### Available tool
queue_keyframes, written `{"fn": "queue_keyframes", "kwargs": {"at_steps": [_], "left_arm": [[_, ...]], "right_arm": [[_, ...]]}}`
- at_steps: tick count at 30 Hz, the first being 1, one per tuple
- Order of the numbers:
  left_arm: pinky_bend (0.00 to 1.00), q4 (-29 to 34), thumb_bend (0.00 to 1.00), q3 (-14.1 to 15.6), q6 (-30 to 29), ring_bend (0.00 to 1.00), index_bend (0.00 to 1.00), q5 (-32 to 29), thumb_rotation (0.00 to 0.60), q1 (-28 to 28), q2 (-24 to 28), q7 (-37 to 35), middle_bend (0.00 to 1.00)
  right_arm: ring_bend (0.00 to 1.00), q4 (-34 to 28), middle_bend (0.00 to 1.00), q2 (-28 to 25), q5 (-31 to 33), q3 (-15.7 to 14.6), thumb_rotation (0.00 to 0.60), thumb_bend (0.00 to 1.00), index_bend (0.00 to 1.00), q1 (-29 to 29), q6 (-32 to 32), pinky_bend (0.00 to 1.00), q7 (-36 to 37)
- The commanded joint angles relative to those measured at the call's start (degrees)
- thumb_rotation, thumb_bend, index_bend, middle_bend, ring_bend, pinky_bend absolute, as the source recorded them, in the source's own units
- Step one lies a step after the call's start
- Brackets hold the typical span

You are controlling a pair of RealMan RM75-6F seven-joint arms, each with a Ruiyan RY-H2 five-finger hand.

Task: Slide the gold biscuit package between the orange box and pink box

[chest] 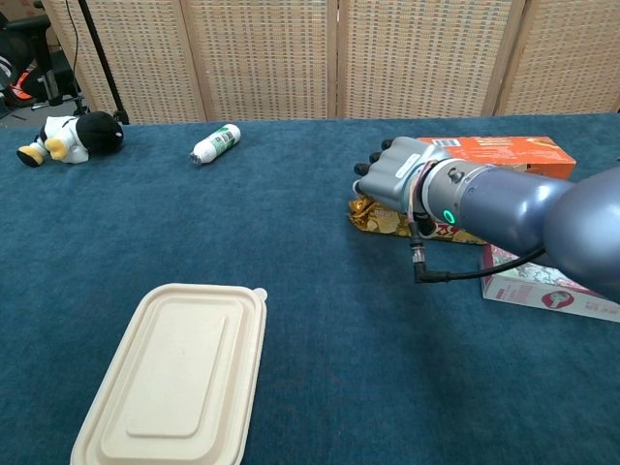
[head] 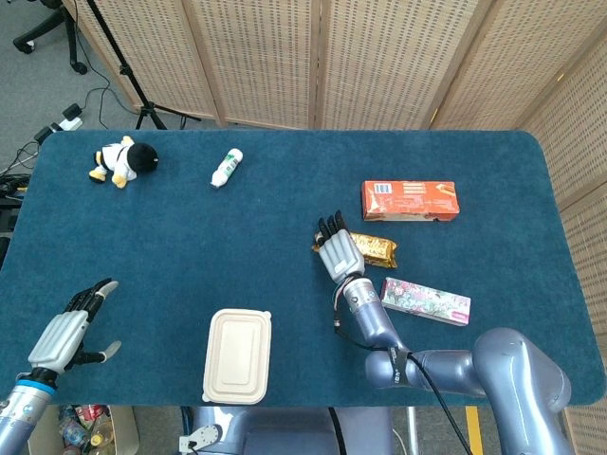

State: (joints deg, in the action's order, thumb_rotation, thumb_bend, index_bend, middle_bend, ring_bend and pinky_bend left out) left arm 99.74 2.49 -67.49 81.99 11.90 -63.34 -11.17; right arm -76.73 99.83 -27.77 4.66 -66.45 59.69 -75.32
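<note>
The gold biscuit package (head: pixel 376 249) (chest: pixel 373 217) lies flat on the blue table, between the orange box (head: pixel 410 200) (chest: pixel 502 150) behind it and the pink box (head: pixel 425 300) (chest: pixel 542 287) in front of it. My right hand (head: pixel 338 254) (chest: pixel 395 174) rests against the package's left end, fingers held together and pointing away from me; it grips nothing. In the chest view the hand and forearm hide most of the package. My left hand (head: pixel 64 334) hovers at the table's near left corner, fingers apart and empty.
A cream lidded food container (head: pixel 237 355) (chest: pixel 174 372) sits near the front edge. A small white bottle (head: pixel 226 169) (chest: pixel 214 143) and a penguin plush (head: pixel 120 161) (chest: pixel 68 136) lie at the far left. The blue table (head: pixel 190 246) ends close behind them.
</note>
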Motion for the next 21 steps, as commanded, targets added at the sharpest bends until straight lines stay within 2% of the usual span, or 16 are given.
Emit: {"fn": "queue_keyframes", "kwargs": {"at_steps": [1,21], "left_arm": [[0.0,0.0,0.29,0.0,0.0,0.0,0.0,0.0,0.6,0.0,0.0,-0.3,0.0],[0.0,0.4,0.29,-0.1,0.1,0.0,0.0,0.0,0.6,0.1,0.3,-1.3,0.0]], "right_arm": [[0.0,-0.6,0.0,-0.5,0.7,-0.4,0.6,0.31,0.15,0.4,0.4,0.0,-0.4],[0.0,-5.7,0.0,-3.7,2.8,-2.7,0.6,0.31,0.15,1.9,2.9,0.0,-1.9]]}}
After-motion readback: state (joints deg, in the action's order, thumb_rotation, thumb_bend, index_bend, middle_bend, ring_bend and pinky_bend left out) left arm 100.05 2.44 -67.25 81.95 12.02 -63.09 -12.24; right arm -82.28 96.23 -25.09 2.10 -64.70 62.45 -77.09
